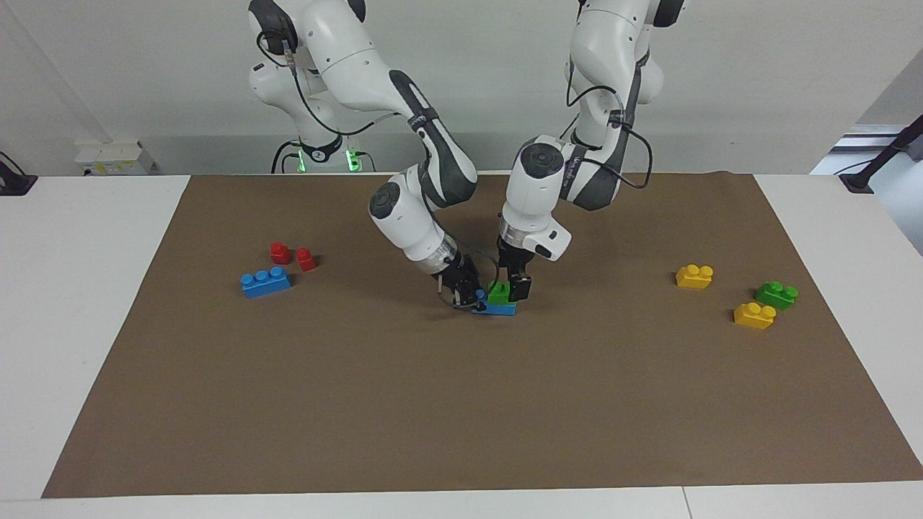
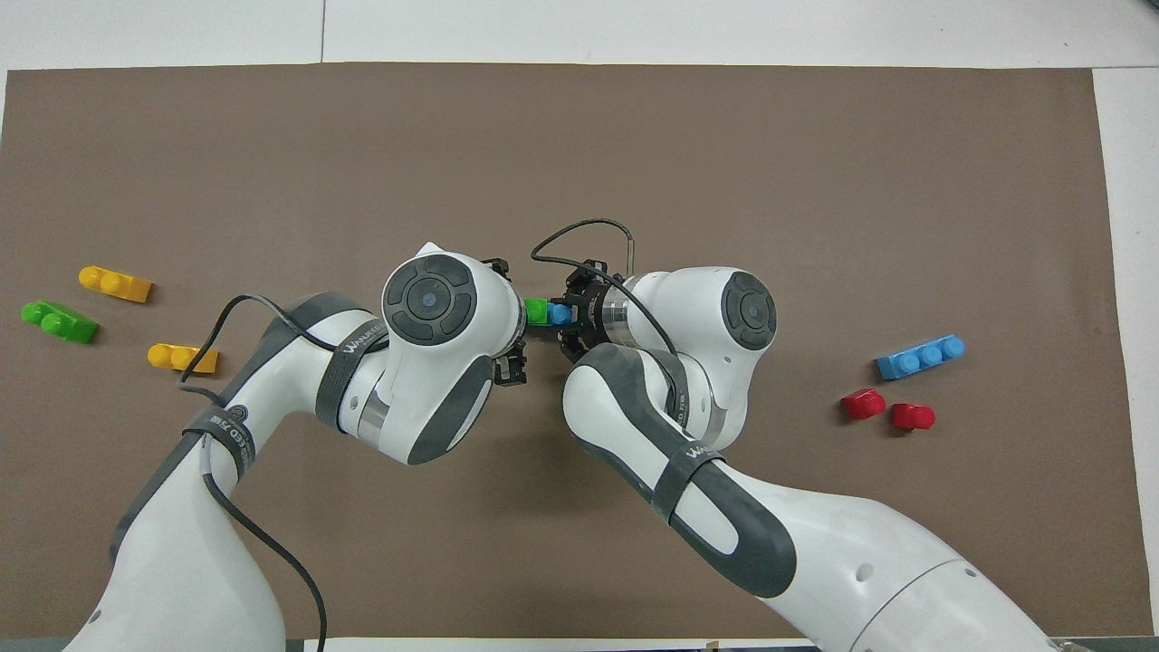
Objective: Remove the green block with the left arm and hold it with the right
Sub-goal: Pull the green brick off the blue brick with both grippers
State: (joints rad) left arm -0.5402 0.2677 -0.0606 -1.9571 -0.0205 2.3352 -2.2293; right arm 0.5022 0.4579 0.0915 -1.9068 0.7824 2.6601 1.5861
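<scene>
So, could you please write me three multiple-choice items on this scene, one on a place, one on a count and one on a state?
1. What does the green block between the two grippers sit on?
A. a blue block
B. a yellow block
C. the bare mat

2. How many yellow blocks are on the mat?
A. one
B. two
C. four

3. What is the right gripper doing?
A. waiting high over the red blocks
B. shut on the blue block
C. holding a yellow block

Answers:
1. A, the blue block shows right beneath it.
2. B, two yellow blocks lie toward the left arm's end.
3. B, it is clamped on that block's end, while the left gripper is down at the green one.
</scene>
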